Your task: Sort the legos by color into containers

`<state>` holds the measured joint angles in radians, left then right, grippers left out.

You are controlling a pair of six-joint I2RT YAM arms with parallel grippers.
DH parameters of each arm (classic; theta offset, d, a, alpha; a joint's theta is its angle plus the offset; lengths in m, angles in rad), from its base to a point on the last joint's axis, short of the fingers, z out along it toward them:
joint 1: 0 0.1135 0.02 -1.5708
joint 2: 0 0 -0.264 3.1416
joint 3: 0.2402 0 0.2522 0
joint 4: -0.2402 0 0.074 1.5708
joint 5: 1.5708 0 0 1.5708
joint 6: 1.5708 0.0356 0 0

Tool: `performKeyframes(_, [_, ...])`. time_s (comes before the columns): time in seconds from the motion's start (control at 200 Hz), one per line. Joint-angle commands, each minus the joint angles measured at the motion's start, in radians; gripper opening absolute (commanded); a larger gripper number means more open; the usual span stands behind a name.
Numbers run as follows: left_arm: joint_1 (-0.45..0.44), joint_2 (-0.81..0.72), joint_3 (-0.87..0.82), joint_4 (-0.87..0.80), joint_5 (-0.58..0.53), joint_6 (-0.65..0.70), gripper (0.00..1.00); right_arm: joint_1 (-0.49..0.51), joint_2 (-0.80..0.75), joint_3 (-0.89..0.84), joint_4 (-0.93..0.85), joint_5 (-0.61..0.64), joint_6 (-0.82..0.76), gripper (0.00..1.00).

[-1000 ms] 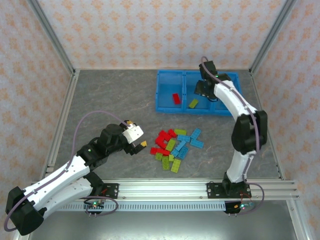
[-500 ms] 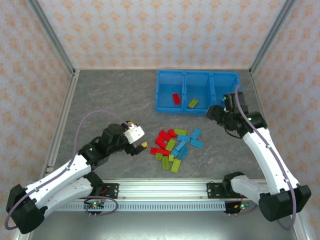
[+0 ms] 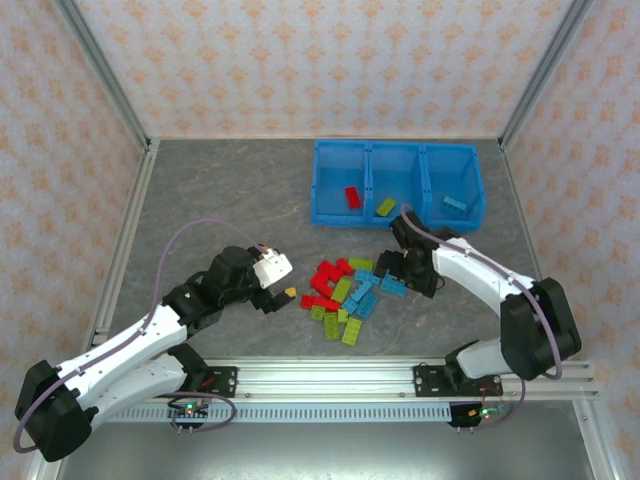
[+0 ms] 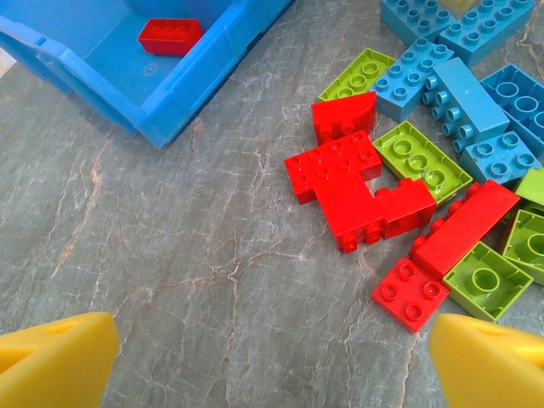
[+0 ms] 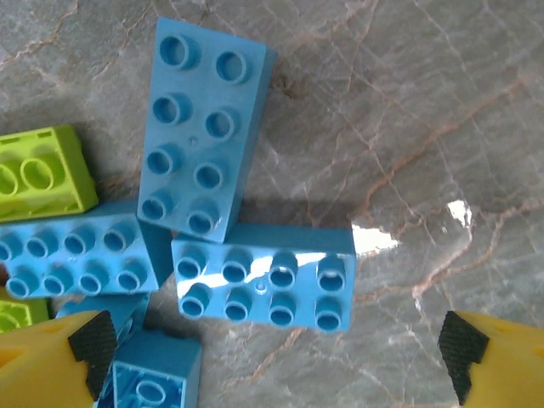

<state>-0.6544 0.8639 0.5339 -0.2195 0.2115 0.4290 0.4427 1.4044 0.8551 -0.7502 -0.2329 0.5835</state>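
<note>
Grey marbled tabletop (image 3: pixel 220 200) carries everything. At lower left of the top view the left gripper (image 3: pixel 277 270) hangs over bare stone just left of the heap, its jaws spread wide and holding nothing. In the left wrist view its yellow fingertips (image 4: pixel 55 361) sit in the two bottom corners with bare table between them.

The loose legos (image 3: pixel 350 292) lie in a tight heap at lower centre of the top view, red on the left side, lime green through the middle and bottom, light blue on the right. From the left wrist camera the red ones cluster mid-frame, with greens and blues toward the upper right.

The right gripper (image 3: pixel 400 272) is low at the heap's right edge, among the blue pieces, with its jaws far apart and nothing gripped. In the right wrist view an eight-stud blue brick (image 5: pixel 265 285) lies flat on the table between the black-padded fingertips (image 5: pixel 51 357), clear of both. A second blue brick (image 5: pixel 208 127) lies just beside it, higher in the frame.

The containers (image 3: pixel 395 222) stand above the heap, right of centre, three compartments in a row. The left one holds a red brick (image 3: pixel 353 197), the middle a lime green brick (image 3: pixel 386 207), the right a light blue brick (image 3: pixel 455 204).
</note>
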Motion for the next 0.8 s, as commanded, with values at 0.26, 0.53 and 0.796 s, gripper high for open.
performKeyframes(0.26, [-0.001, -0.006, 0.012, -0.017, 0.005, 0.024, 0.95, 0.008, 0.121, -0.05, 0.131, 0.013, -0.005, 0.81])
performKeyframes(0.53, [0.0, -0.002, 0.012, -0.018, 0.011, 0.024, 0.95, 0.009, 0.123, -0.087, 0.116, 0.038, 0.022, 0.65])
performKeyframes(0.796, [0.0, -0.002, 0.012, -0.02, 0.01, 0.025, 0.95, 0.009, -0.033, -0.049, 0.025, 0.131, 0.031, 0.62])
